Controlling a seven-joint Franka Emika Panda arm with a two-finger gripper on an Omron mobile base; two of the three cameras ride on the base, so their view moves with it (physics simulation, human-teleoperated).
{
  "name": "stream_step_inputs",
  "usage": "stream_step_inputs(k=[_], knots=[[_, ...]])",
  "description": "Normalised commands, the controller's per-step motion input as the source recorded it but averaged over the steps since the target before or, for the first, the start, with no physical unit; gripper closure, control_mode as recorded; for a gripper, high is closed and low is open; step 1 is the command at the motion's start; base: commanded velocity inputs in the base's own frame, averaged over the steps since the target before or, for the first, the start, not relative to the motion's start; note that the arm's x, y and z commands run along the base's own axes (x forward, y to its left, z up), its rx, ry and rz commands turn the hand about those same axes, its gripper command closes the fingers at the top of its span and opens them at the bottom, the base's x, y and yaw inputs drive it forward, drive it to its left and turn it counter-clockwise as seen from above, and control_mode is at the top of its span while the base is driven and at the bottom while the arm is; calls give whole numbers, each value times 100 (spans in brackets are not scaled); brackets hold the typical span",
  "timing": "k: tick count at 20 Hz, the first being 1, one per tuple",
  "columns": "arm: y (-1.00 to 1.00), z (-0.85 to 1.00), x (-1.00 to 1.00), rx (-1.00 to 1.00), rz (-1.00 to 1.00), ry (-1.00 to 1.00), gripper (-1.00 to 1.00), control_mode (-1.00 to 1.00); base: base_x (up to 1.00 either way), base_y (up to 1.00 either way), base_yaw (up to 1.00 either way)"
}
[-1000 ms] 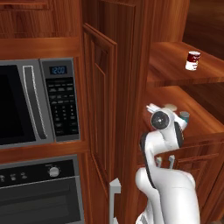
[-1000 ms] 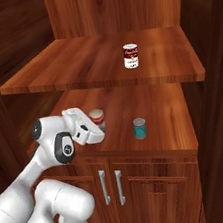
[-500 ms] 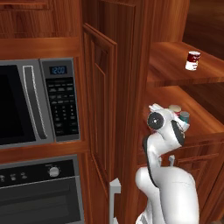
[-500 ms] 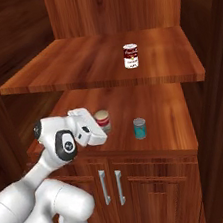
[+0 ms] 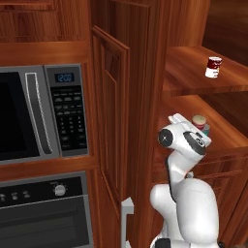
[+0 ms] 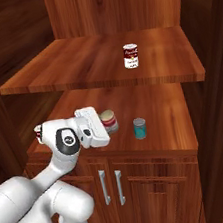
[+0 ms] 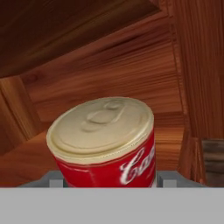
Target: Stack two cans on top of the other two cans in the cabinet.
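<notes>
The gripper is sitting left of center in the right base view, and the jaws are closing partway around the red can, which is about as wide as the gap between them. In the hand view that red can is sitting right between the jaws, pale lid up, tipped a little in frame. I can't quite tell if it's off the counter or resting on it.

The teal can is standing just to the right on the same counter, close by but not touching. The soup can is sitting alone on the upper shelf, upper middle of the frame. There's also a bit of another can peeking out at the left behind the arm, hard to make out.

Looks to me like the carry step for the first stack. Next move probably needs lifting the red one clear above the teal lid, centering it, and lowering it level so it isn't sliding off.
</notes>
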Motion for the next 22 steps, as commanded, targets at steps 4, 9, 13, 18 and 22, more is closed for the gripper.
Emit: stream_step_inputs(k=[4,9,13,18,22], knots=[[-22,0,13,0,-8,0,100,-100,0,0,0],[-15,-1,15,0,-1,-1,100,-100,0,0,0],[-11,0,11,0,0,-1,100,-100,0,0,0],[-13,0,17,0,-1,0,100,-100,0,0,0],[-10,0,20,0,-5,0,100,-100,0,0,0]])
